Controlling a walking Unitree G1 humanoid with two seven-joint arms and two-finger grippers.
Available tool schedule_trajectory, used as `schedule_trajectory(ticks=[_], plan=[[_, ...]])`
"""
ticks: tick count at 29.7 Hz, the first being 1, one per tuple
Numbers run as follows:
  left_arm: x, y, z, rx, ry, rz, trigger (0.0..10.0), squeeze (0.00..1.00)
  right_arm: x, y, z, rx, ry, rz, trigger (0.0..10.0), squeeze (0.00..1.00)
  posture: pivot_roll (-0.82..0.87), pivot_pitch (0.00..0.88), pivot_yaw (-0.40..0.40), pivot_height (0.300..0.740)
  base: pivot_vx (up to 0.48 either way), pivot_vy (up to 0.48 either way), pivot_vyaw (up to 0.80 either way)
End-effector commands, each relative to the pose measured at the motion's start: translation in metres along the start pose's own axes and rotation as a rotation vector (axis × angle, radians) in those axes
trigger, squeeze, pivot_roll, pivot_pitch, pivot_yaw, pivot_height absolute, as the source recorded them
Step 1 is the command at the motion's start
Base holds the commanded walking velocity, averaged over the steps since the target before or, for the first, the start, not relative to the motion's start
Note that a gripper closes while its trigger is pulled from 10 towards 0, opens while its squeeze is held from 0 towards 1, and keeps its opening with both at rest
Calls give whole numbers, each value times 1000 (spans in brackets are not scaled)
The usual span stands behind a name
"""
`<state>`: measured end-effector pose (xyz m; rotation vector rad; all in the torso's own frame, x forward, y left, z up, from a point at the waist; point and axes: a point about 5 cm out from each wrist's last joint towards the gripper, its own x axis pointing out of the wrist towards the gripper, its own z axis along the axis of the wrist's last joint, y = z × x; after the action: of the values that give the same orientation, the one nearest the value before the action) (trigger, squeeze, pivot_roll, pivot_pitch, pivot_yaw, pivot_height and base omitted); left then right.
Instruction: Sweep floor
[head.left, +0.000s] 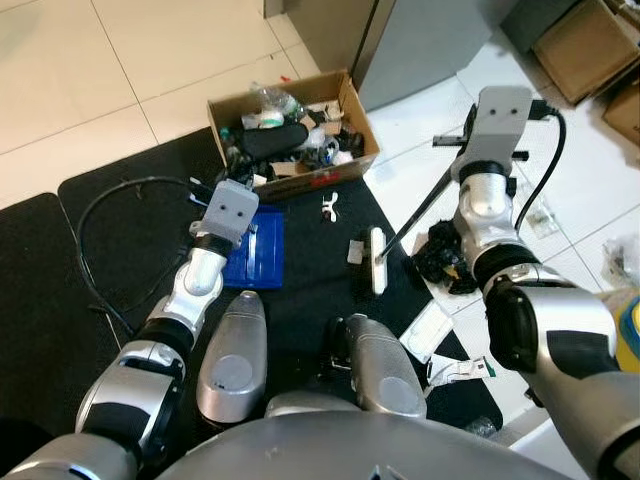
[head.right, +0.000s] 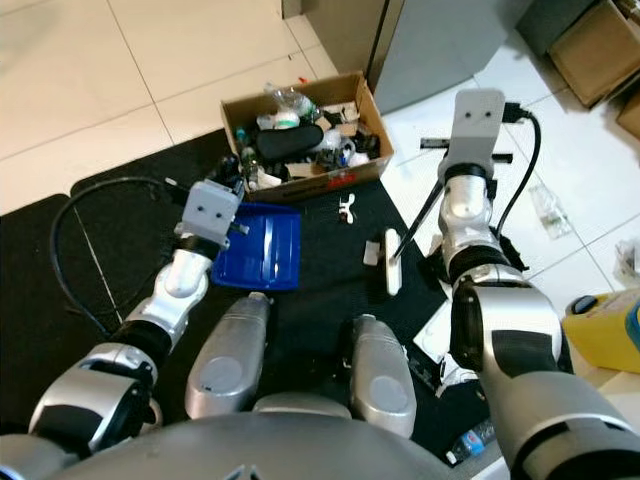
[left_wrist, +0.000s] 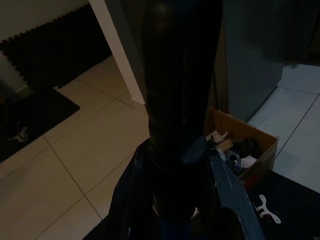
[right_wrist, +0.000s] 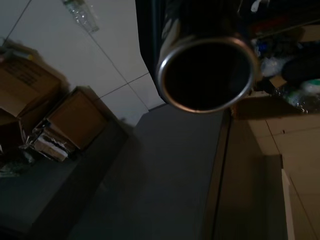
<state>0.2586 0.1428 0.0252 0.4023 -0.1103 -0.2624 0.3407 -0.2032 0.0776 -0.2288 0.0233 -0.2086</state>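
A: What is the biggest thing on the floor?

B: The black mat (head.left: 60, 290). It covers the tiles in front of the robot. At its far edge stands a cardboard box (head.left: 345, 95) full of rubbish.

A: And the tools for sweeping?

B: The blue dustpan (head.left: 262, 250) lies flat on the mat, just in front of the box. The left gripper (head.left: 240, 235) is at its far left corner and seems to hold its dark handle (left_wrist: 175, 100), but I cannot tell how far the fingers are closed. The broom (head.left: 420, 215) is on the right. Its white head (head.left: 378, 260) rests on the mat, and the thin pole rises up and to the right, to the right gripper (head.left: 478, 150). The fingers there are also hidden from me.

A: What does the next move depend on?

B: I think on this: the broom head lies to the right of the dustpan, well apart, with a small flat piece of litter on the mat between them. A small white clip (head.left: 330, 207) lies near the box, and a black crumpled piece (head.left: 440, 258) lies beside the mat's right edge, close to the broom head. So the right arm would need to pull the rubbish leftward, toward the pan.
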Motion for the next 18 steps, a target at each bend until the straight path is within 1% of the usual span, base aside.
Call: schedule_trajectory(ticks=[1, 2, 4, 5, 10, 13, 16, 18], plan=[[-19, -4, -20, 25, 114, -43, 10000, 0, -1, 1, -9, -105, 76, 40, 10000, 0, 344, 198, -110, 740, 0, 0, 0], [-19, -4, -20, 25, 114, -43, 10000, 0, -1, 1, -9, -105, 76, 40, 10000, 0, 344, 198, -110, 740, 0, 0, 0], [-20, -4, -20, 23, 113, -41, 10000, 0, -3, 4, -13, -141, 95, 68, 10000, 0, 343, 198, -114, 740, 0, 0, 0], [-21, -5, -20, 20, 114, -37, 10000, 0, -6, 9, -17, -158, 114, 106, 10000, 0, 341, 195, -116, 740, 0, 0, 0], [-22, -5, -20, 16, 118, -31, 10000, 0, -9, 15, -22, -163, 143, 148, 10000, 0, 338, 191, -120, 740, 0, 0, 0], [-23, -6, -20, 15, 119, -29, 10000, 0, -10, 16, -23, -155, 140, 150, 10000, 0, 335, 190, -123, 740, 0, 0, 0], [-23, -6, -20, 13, 121, -26, 10000, 0, -11, 16, -22, -159, 115, 131, 10000, 0, 338, 192, -125, 740, 0, 0, 0], [-23, -6, -20, 12, 121, -24, 10000, 0, -10, 14, -17, -150, 72, 90, 10000, 0, 343, 193, -125, 740, 0, 0, 0]])
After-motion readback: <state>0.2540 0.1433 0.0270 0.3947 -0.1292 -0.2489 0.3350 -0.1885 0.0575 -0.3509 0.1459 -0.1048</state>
